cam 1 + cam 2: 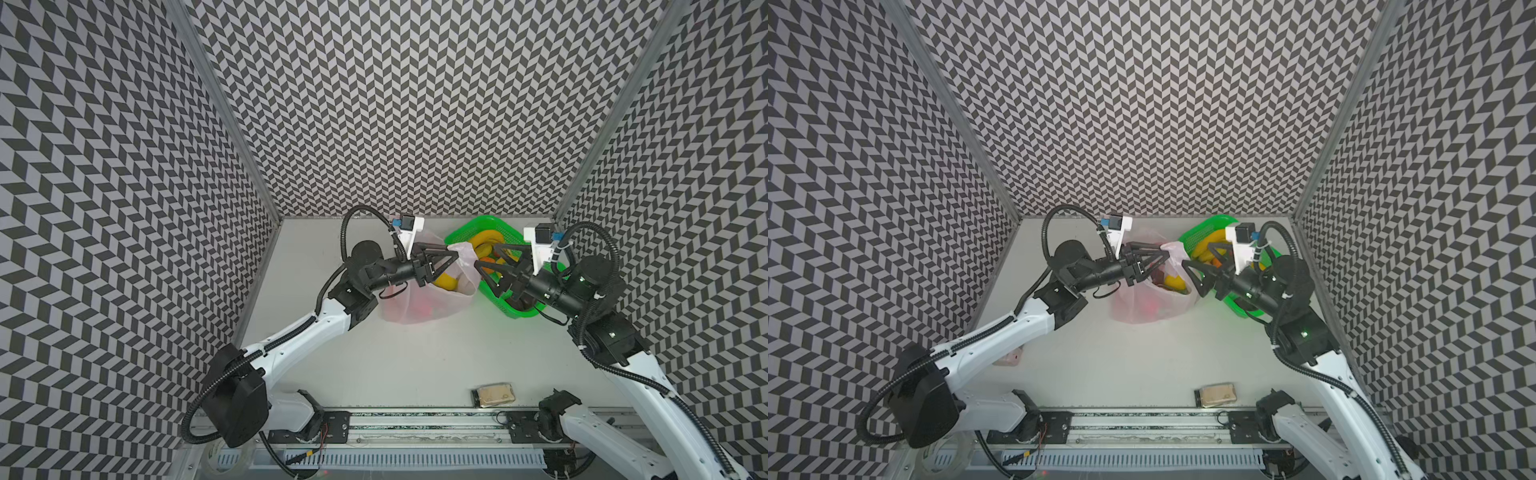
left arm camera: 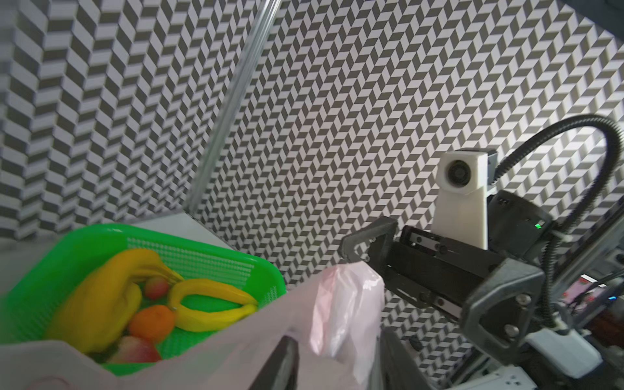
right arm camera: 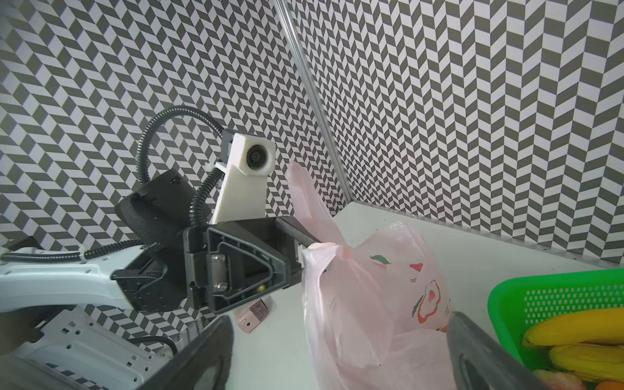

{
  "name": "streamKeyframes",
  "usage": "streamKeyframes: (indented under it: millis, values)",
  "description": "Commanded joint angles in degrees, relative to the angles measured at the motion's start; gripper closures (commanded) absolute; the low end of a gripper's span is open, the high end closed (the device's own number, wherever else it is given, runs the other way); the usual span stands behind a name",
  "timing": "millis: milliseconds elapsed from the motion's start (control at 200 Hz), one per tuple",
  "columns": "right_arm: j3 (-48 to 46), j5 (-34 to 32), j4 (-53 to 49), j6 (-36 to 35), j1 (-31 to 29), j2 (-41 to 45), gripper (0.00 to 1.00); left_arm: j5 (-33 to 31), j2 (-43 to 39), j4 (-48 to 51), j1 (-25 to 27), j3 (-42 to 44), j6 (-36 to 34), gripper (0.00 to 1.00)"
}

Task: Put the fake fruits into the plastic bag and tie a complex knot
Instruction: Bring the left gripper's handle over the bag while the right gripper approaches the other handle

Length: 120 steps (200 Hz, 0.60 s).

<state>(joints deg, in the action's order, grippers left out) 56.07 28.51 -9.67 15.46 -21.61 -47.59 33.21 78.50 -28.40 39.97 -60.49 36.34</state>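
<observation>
The pink plastic bag [image 1: 415, 307] [image 1: 1142, 307] stands open on the table, with a yellow banana [image 1: 446, 280] and a red fruit [image 1: 424, 309] inside. My left gripper [image 1: 451, 251] [image 2: 337, 363] is closing on the bag's upper edge [image 3: 317, 246]. My right gripper [image 1: 485, 254] [image 3: 341, 354] is open just right of the bag mouth, over the green basket's near-left rim. More fake fruits lie in the basket: bananas [image 2: 209, 304], an orange [image 2: 152, 322] and pinkish ones [image 2: 138, 351]. No knot is in view.
The green mesh basket [image 1: 469, 230] [image 2: 202, 243] stands to the right of the bag at the back wall. A tan packet [image 1: 494, 395] lies near the front rail. A small pink object [image 1: 1009, 357] lies under the left arm. Patterned walls close three sides.
</observation>
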Motion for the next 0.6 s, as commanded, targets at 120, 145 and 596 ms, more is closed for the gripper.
streamKeyframes:
  millis: [120, 145, 596]
  values:
    - [-0.5, 0.9, 1.0, -4.7, 0.2, 0.8, 0.03, 1.9, 2.8, 1.3, -0.7, -5.7, -5.0, 1.0]
    - [-0.5, 0.9, 1.0, -5.4, 0.3, 0.8, 0.02, 1.9, 2.9, 1.7, -0.8, -5.8, -5.5, 1.0]
    - [-1.5, 21.1, 8.5, -4.9, 3.9, -7.0, 0.31, 2.8, -3.9, 12.1, -4.8, -6.1, -13.6, 0.77]
